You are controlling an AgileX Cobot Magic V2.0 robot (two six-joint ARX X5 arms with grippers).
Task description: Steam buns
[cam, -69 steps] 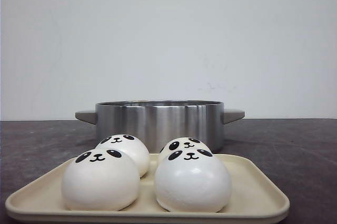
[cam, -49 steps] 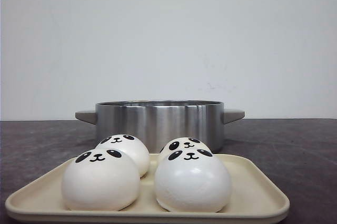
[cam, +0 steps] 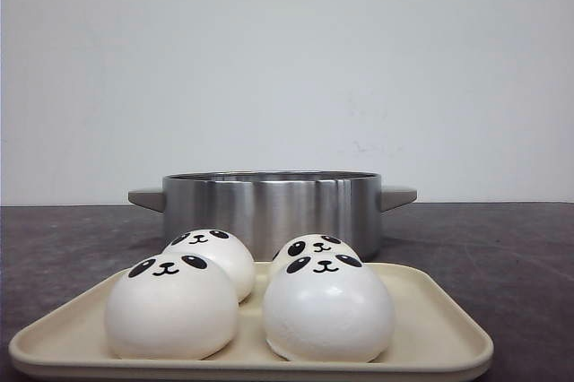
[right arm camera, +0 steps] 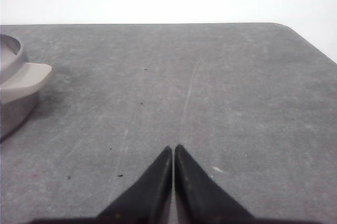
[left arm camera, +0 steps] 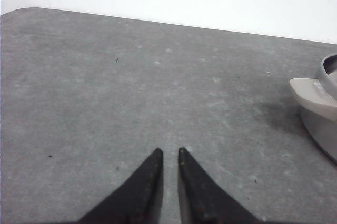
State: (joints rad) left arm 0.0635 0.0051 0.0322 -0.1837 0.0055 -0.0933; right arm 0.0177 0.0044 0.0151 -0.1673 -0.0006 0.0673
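Four white panda-face buns sit on a cream tray [cam: 441, 335] at the front of the front view: front left [cam: 170, 308], front right [cam: 328, 310], back left [cam: 212, 253], back right [cam: 315, 244]. A steel pot [cam: 272, 207] stands open just behind the tray. My left gripper [left arm camera: 169, 151] is empty and all but shut, with a narrow slit between the fingers, over bare table left of the pot. My right gripper [right arm camera: 174, 148] is shut and empty over bare table right of the pot. Neither gripper shows in the front view.
The pot's grey side handles show at the edge of the left wrist view [left arm camera: 313, 91] and of the right wrist view [right arm camera: 23, 77]. The dark grey table [cam: 502, 247] runs back to a white wall. Its rounded far corners show in both wrist views.
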